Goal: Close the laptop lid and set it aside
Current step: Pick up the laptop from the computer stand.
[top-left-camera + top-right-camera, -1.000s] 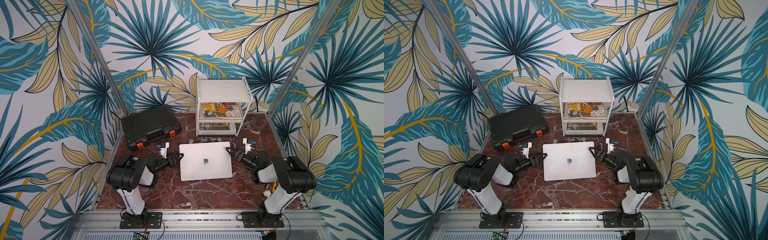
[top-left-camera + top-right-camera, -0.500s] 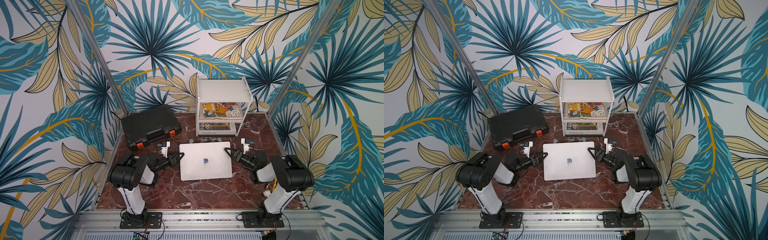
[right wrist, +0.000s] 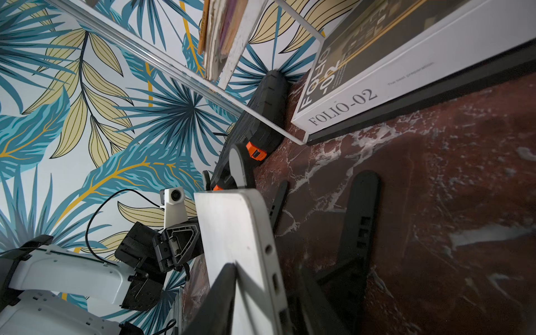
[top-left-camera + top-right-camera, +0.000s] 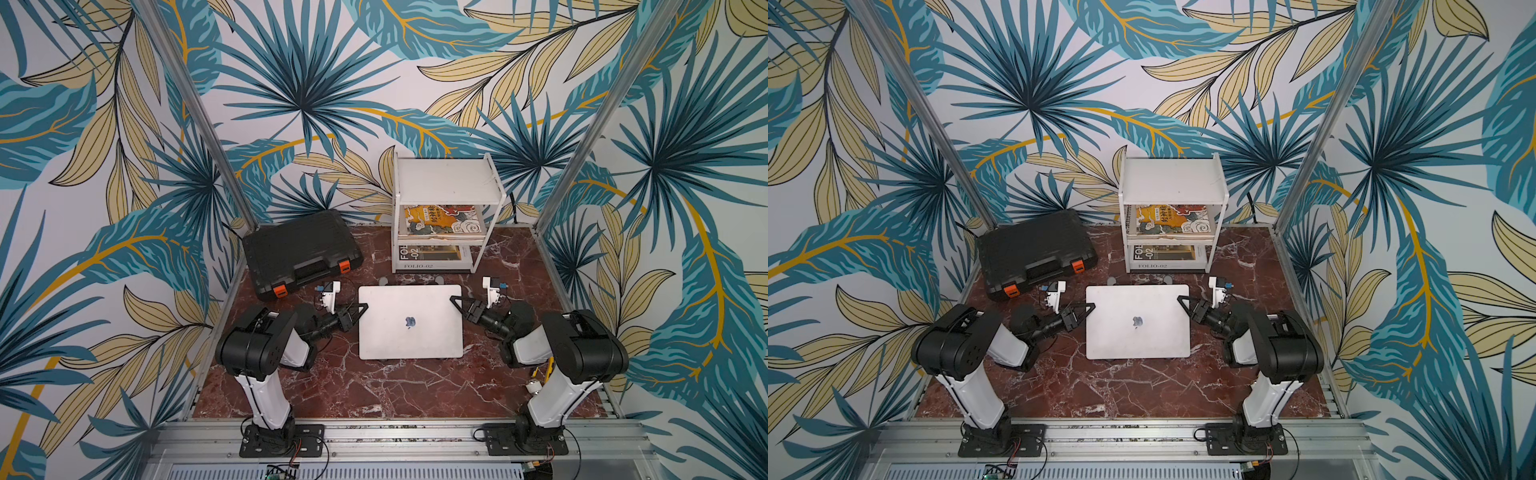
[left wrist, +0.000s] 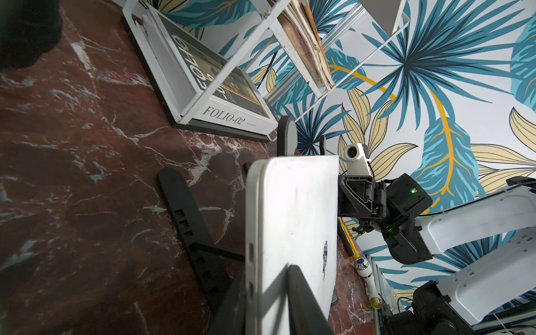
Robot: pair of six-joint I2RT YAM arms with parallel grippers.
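**A:** How far along is it?

**B:** The laptop lid [image 4: 411, 303] lies flat on the base, so step 1 looks done. The setting aside is left. The laptop [image 4: 1138, 345] sits mid-table, raised on a black stand [image 5: 188, 214], just in front of the white shelf rack [image 4: 446, 183]. The black case [image 4: 299, 249] is off to its left rear.

**A:** And the claws?

**B:** The left gripper [image 4: 358, 311] and right gripper [image 4: 457, 302] each straddle 1 short side, with 1 finger [image 5: 304, 298] over the lid and 1 beneath. The gaps are narrow, but I cannot tell whether either one actually clamps.

**A:** Which way does it lie?

**B:** Lid up, logo [image 4: 410, 322] facing the ceiling. The long axis runs across the table from gripper to gripper. The 2 long edges face the rack and the robot's side. I cannot tell which of them is the hinge edge.
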